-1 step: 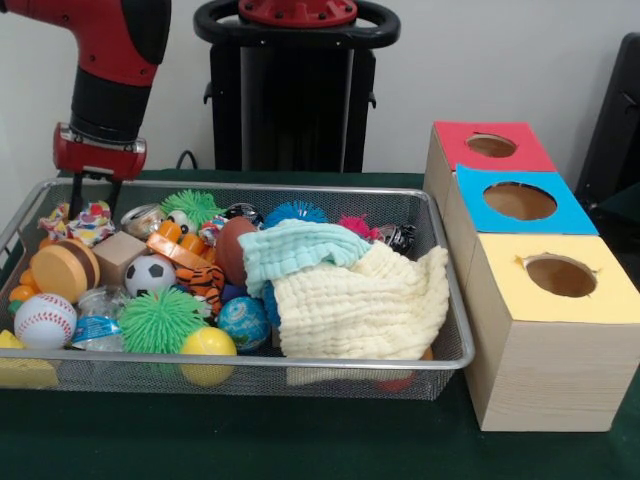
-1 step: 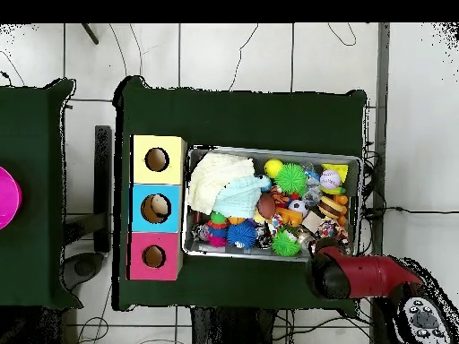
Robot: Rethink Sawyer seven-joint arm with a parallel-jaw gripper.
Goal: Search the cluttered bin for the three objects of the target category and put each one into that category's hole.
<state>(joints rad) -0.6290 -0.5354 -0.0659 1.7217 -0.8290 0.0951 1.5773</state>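
Claw point(image 1: 94, 196) above bin point(image 1: 440, 300) far corner.

Green tablecloth point(image 1: 300, 440), pink disc point(image 2: 7, 197)

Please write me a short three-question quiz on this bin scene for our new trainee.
1. True or false: the robot's hand is at the bin's corner farthest from the boxes.
2. Which box is nearest the front camera: A red, B blue, C yellow?
3. Fill in: a mint-green cloth lies on a cream ____.

Key:
1. True.
2. C, the yellow box.
3. Cloth.
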